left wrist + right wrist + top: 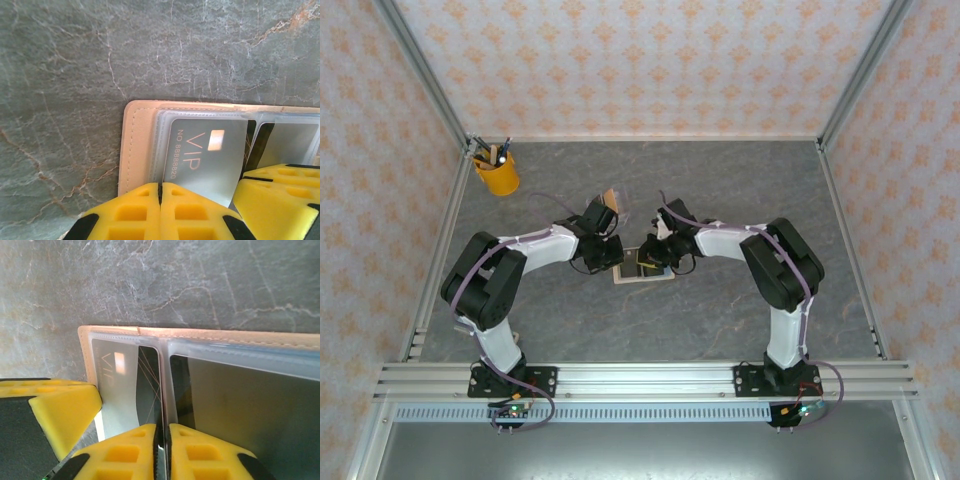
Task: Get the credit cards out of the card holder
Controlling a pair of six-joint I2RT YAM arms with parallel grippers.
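The card holder (136,145) lies open on the table (75,75), so let the left tool (160,200) (pressed together at its near edge) pin it while the right tool (163,450), slightly open around a thin edge by the VIP card (210,160), pulls straight along the sleeve (240,352).

I'm watching a yellow pen cup (497,177) sitting on the grey table (740,320), well beyond and left of the left pincer (617,258).

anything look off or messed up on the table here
Nothing looks spilled, damaged or out of place. The card holder lies open and flat on the table, with the VIP card in a clear sleeve. The yellow pen cup stands upright at the far left.
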